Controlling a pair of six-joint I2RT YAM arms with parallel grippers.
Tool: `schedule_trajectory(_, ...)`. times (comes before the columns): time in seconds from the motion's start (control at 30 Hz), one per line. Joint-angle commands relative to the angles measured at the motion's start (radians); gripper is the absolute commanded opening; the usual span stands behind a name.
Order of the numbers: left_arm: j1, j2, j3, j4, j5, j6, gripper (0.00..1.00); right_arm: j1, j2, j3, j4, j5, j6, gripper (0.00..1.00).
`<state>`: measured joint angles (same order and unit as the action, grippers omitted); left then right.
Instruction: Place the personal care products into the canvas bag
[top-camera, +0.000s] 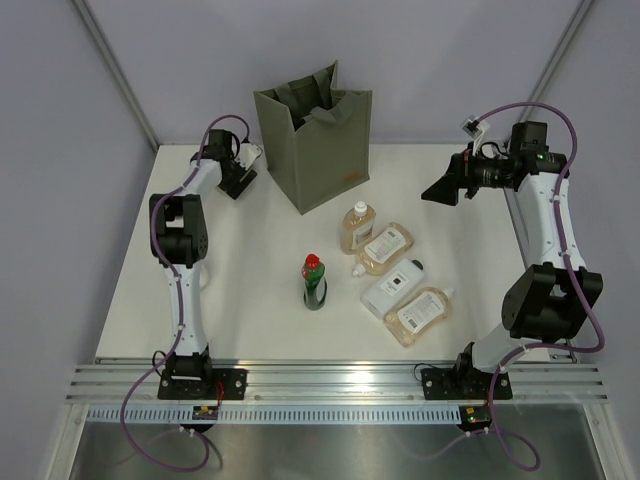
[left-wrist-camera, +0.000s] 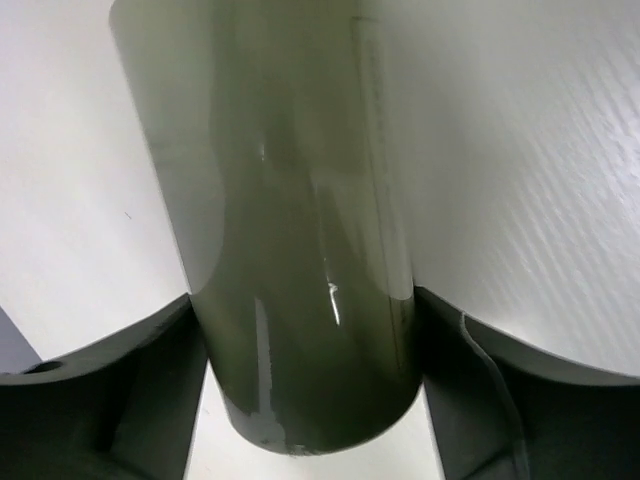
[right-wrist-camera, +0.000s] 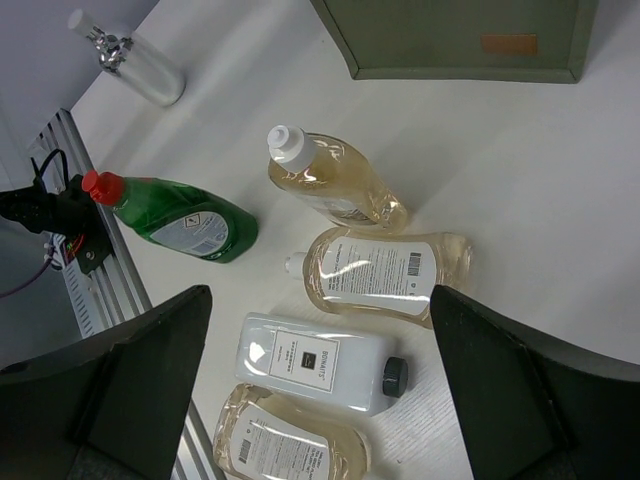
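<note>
While the left gripper is held low at the left side of the upright olive-grey canvas bag, its jaws are seen pressed against both sides of a pale translucent cylindrical bottle. The right gripper is held above the right of the white table, jaws spread wide and nothing gripped. Grouped in front of the bag are found three clear amber-liquid bottles with white labels, a flat white bottle and, to their left, a dark-green red-capped bottle. A pale pump-topped bottle is seen standing apart.
</note>
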<state>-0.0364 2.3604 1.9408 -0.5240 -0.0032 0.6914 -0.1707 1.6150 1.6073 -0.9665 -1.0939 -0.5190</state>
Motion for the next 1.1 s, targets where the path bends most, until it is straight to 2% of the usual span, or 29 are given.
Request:
schedule_trajectory(0.0, -0.036, -0.035, -0.036, -0.218, -0.040, -0.088, 0.66, -0.004, -0.044, 0.013, 0.002, -0.037, -0.016, 0.99)
schedule_trajectory(0.1, -0.036, -0.027, -0.028, -0.231, -0.054, -0.157, 0.48, -0.004, -0.064, -0.013, 0.011, -0.041, -0.018, 1.00)
schedule_trajectory(0.13, -0.036, -0.015, -0.022, -0.234, -0.054, -0.185, 0.31, -0.004, -0.070, -0.020, 0.012, -0.043, -0.022, 1.00)
schedule_trajectory(0.2, -0.033, 0.002, 0.036, -0.283, -0.032, -0.228, 0.17, -0.004, -0.089, -0.046, 0.006, -0.044, -0.033, 1.00)
schedule_trajectory(0.23, -0.030, 0.010, 0.056, -0.294, -0.041, -0.304, 0.00, -0.004, -0.095, -0.053, 0.003, -0.043, -0.047, 1.00)
schedule_trajectory(0.4, 0.019, -0.053, 0.064, -0.306, 0.029, -0.602, 0.00, -0.004, -0.136, -0.122, -0.006, -0.040, -0.076, 1.00)
schedule_trajectory(0.5, 0.071, -0.134, -0.012, -0.268, 0.155, -0.706, 0.00, -0.004, -0.151, -0.147, 0.000, -0.047, -0.075, 1.00)
schedule_trajectory(0.53, 0.084, -0.160, -0.078, -0.246, 0.236, -0.778, 0.00, -0.004, -0.153, -0.153, 0.006, -0.052, -0.069, 1.00)
schedule_trajectory(0.6, 0.113, -0.232, -0.150, -0.168, 0.293, -0.863, 0.00, -0.004, -0.158, -0.165, 0.018, -0.061, -0.059, 1.00)
schedule_trajectory(0.83, 0.191, -0.360, -0.387, 0.057, 0.555, -1.052, 0.00, -0.004, -0.147, -0.167, 0.029, -0.090, -0.039, 1.00)
schedule_trajectory(1.07, 0.213, -0.435, -0.508, 0.273, 0.689, -1.194, 0.00, -0.004, -0.141, -0.172, 0.031, -0.104, -0.029, 0.99)
